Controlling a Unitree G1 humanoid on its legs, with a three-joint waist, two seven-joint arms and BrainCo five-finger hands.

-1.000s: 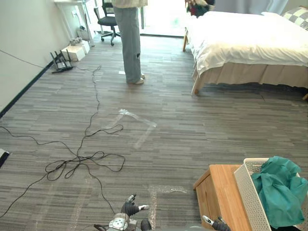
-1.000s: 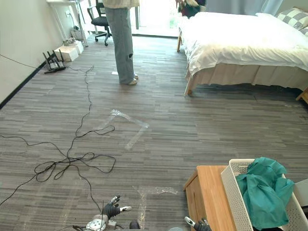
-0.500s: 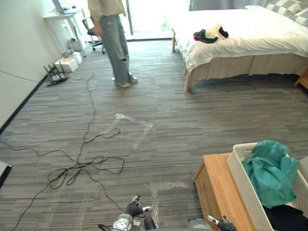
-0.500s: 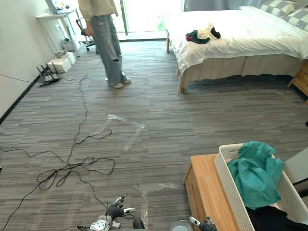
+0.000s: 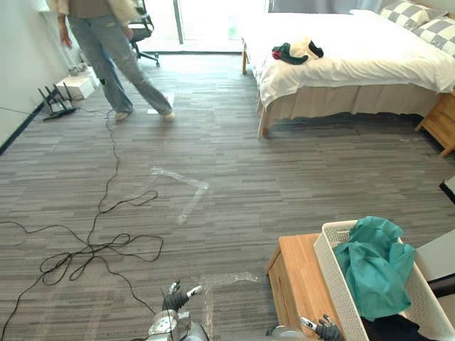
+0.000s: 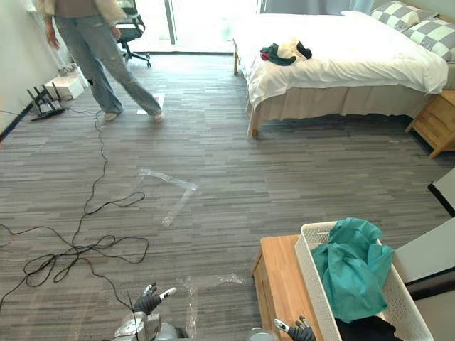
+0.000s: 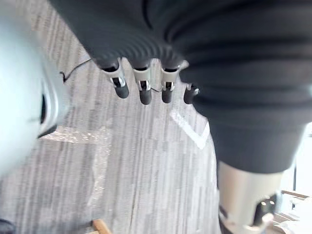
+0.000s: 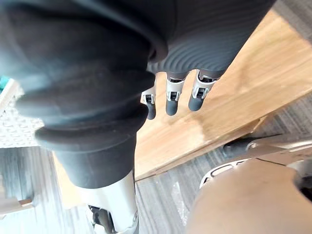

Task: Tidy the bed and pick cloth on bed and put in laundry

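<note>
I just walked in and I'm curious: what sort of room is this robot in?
Most likely a bedroom: a bed with white covers and checked pillows, clothes lying on it, and a white laundry basket holding teal cloth.

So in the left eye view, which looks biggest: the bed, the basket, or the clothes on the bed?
1. bed
2. basket, though it sits much nearer the camera
3. clothes, a small pile far off on the bed
</note>
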